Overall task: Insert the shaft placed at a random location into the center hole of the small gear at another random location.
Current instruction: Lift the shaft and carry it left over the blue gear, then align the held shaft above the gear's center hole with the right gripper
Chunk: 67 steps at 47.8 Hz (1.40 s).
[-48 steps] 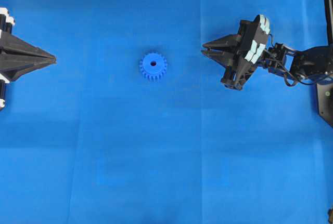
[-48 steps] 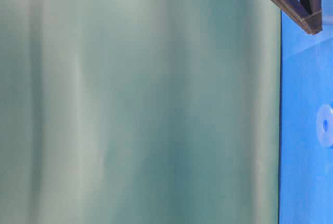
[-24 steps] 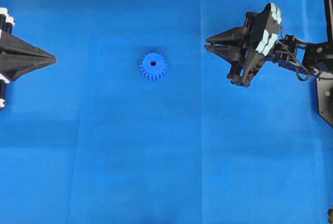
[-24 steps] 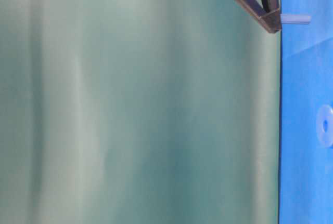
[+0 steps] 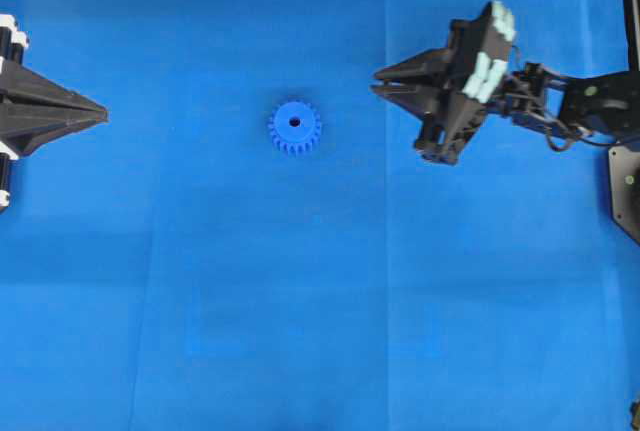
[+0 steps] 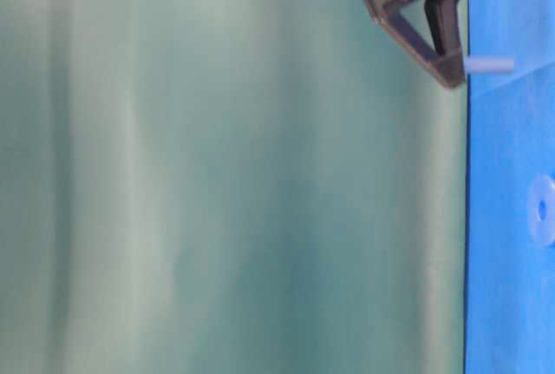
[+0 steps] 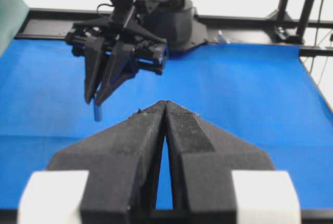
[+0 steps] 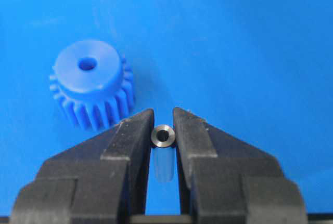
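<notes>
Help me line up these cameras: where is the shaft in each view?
Overhead: hidden under the right end effector.
Table-level: shaft, top right, pointing at the cloth.
Left wrist: hanging from the far end effector, left of centre.
Right wrist: bottom centre, end-on.
Shared landmark: that end effector.

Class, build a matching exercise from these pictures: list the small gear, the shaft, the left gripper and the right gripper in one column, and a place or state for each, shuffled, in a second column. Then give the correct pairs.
Column one:
1. small gear
2. shaft
3. left gripper
4. right gripper

Column two:
A. shut on nothing, at the left edge of the overhead view
B. lying flat on the blue mat, centre hole facing up
C. clamped between two black fingers, seen end-on
D. shut on the metal pin, right of the gear

Pairs: 1-B, 2-C, 3-A, 4-D
</notes>
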### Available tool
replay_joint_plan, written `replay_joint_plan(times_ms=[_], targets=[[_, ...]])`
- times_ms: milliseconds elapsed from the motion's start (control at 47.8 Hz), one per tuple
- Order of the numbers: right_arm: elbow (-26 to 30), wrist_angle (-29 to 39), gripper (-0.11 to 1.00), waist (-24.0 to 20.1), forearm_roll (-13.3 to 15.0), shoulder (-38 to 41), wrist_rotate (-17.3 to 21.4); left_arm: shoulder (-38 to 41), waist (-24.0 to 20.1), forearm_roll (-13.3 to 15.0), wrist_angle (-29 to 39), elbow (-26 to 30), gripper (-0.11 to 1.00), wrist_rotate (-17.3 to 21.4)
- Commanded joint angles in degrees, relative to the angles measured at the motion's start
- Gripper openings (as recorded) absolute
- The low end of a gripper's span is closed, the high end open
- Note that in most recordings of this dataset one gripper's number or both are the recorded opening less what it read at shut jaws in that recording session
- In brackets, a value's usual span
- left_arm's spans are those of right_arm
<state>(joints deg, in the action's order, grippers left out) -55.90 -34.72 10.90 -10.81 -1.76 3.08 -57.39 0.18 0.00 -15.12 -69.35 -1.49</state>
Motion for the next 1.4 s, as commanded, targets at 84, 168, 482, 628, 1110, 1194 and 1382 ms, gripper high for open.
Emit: replay_joint_plan(times_ms=[84,168,482,628,1110,1194,1382], targets=[[7.38,2.72,0.02,-0.88,0.44,3.08,-0.26,0.18,0.0,0.0,-0.09,0.7,0.0,0.0],[10.2,3.96,0.02,-1.41,0.53,4.66,-0.88,0.18,0.09,0.0,-0.09,0.62,0.0,0.0],[19.07,7.91,0.02,-3.34,0.53,9.4,-2.11,0.18,0.0,0.0,-0.09,0.62,0.0,0.0],[21.18,8.96,0.02,-3.6,0.53,10.63,-2.2,0.18,0.0,0.0,-0.09,0.62,0.0,0.0],[21.18,9.32,0.02,-3.69,0.53,11.25,-2.2,0.18,0.0,0.0,0.0,0.62,0.0,0.0],[21.09,9.14,0.02,-3.78,0.53,12.22,-2.2,0.18,0.09,0.0,0.0,0.62,0.0,0.0],[21.18,9.05,0.02,-3.87,0.44,13.8,-2.11,0.09,0.09,0.0,0.0,0.62,0.0,-0.09]])
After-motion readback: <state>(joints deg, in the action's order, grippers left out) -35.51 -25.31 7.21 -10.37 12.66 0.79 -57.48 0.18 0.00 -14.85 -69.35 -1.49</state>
